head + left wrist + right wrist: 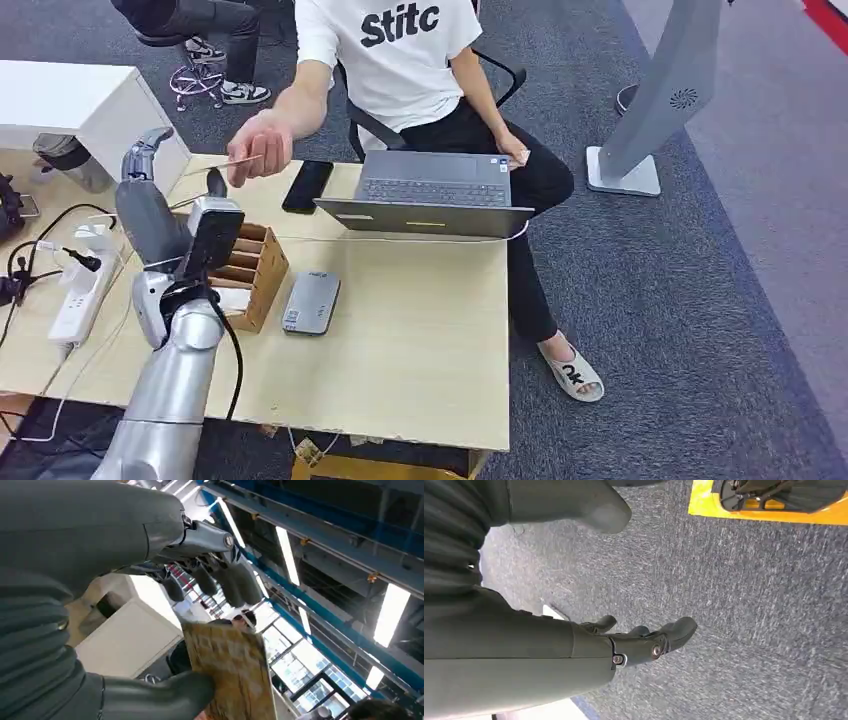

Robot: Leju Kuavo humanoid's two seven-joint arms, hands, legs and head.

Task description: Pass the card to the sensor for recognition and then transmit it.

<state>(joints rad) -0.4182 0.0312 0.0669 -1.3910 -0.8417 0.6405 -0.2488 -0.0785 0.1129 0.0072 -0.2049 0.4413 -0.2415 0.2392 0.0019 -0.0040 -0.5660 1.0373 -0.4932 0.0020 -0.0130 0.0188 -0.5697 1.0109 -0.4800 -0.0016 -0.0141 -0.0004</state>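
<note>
While person's hand [262, 146] w/ card [222, 165]

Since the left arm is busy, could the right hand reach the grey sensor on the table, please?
Probably yes: the right hand hangs empty above the carpet, and nothing lies on the table between the grey sensor and its right edge.

The person's hand holds a tan card [235, 672] by the robot's thick grey left thumb, dark fingers [235, 582] spread above, beneath blue ceiling beams [320, 527] and strip lights [390, 615].
</note>
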